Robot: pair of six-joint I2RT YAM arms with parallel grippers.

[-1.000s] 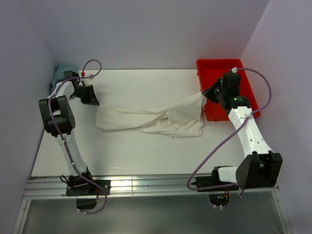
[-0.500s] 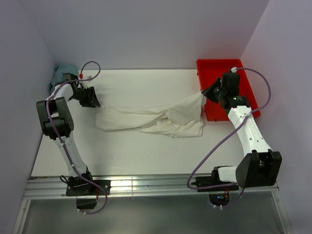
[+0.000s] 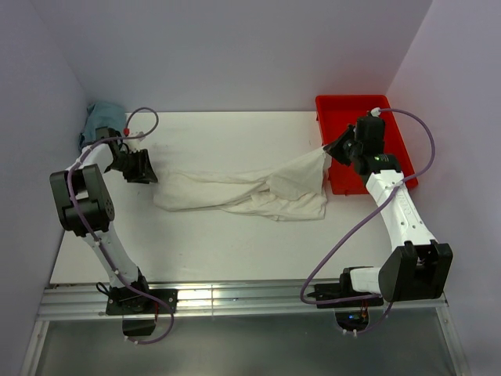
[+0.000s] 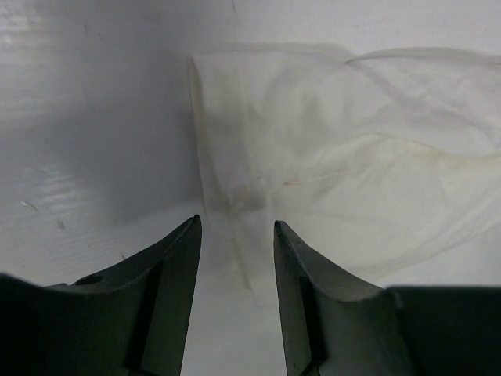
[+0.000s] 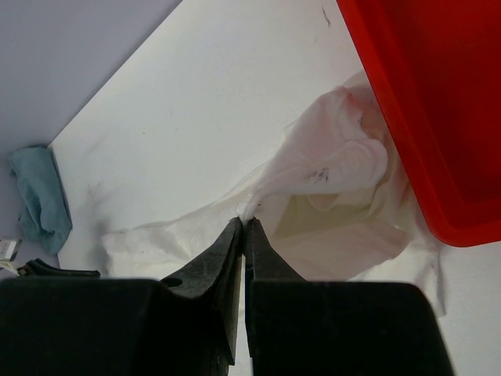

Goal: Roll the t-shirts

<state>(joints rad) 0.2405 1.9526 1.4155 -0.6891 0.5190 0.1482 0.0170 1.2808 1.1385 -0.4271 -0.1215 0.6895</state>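
A cream-white t-shirt (image 3: 235, 194) lies crumpled across the middle of the white table. My right gripper (image 3: 329, 150) is shut on a pinch of its right end and lifts that end beside the red tray (image 3: 344, 116); the wrist view shows the cloth (image 5: 337, 164) pinched between the closed tips (image 5: 244, 225). My left gripper (image 3: 150, 174) is open and empty, low over the table at the shirt's left edge. Its wrist view shows the shirt's left corner (image 4: 313, 157) just ahead of the spread fingers (image 4: 235, 227).
A teal cloth (image 3: 99, 119) is bunched in the far left corner, also in the right wrist view (image 5: 41, 196). The red tray stands at the back right against the wall. A metal rail (image 3: 235, 299) runs along the near edge.
My left arm has swung and its gripper has moved a little down and toward the shirt's left edge. The right gripper and the shirt have stayed in place.
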